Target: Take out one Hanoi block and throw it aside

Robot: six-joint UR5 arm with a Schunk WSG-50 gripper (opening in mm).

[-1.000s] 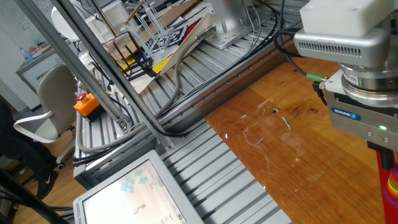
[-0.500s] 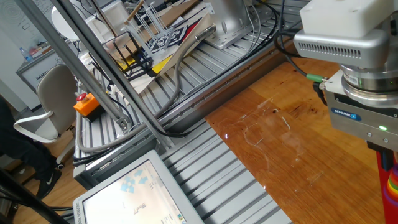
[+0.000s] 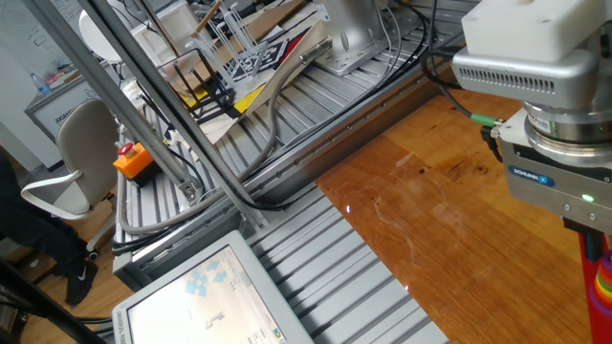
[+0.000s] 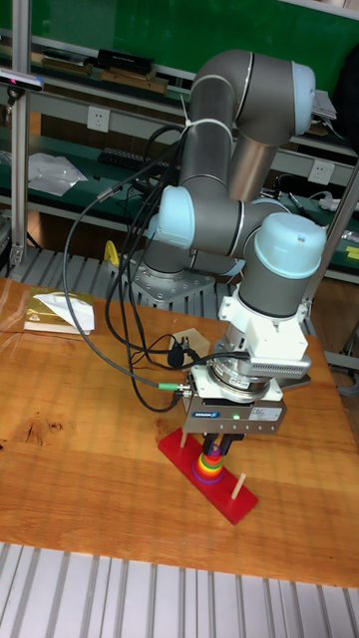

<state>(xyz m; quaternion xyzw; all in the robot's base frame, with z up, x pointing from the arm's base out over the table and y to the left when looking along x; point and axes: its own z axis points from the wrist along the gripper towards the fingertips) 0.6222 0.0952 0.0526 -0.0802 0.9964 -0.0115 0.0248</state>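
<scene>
Landmark: taking the red base board (image 4: 211, 478) as the reference, lying on the wooden tabletop (image 4: 90, 459).
Stack: sitting as rainbow rings (image 4: 208, 464) on the middle peg of the board; also showing as a coloured edge (image 3: 602, 285) at the far right of the fixed view.
Free peg: standing upright as a pale wooden peg (image 4: 237, 485) toward the board's right end, carrying nothing.
Tool: hanging straight down (image 4: 215, 442) directly over the rainbow rings, dark fingers reaching the top of the stack; impossible to tell whether spread or clamped, fingertips being hidden among the rings.
Hanoi block: sitting somewhere at the top of the stack above the board, under the tool; too small and too covered to make out in either view.
Arm: rising as a grey and pale-blue arm (image 4: 232, 219) behind the board, bending over it.
Cable: running as a black cable (image 4: 95, 329) over the tabletop left of the board.
Paper: lying as a yellowish booklet (image 4: 52, 310) far left of the board, near the tabletop's back edge.
</scene>
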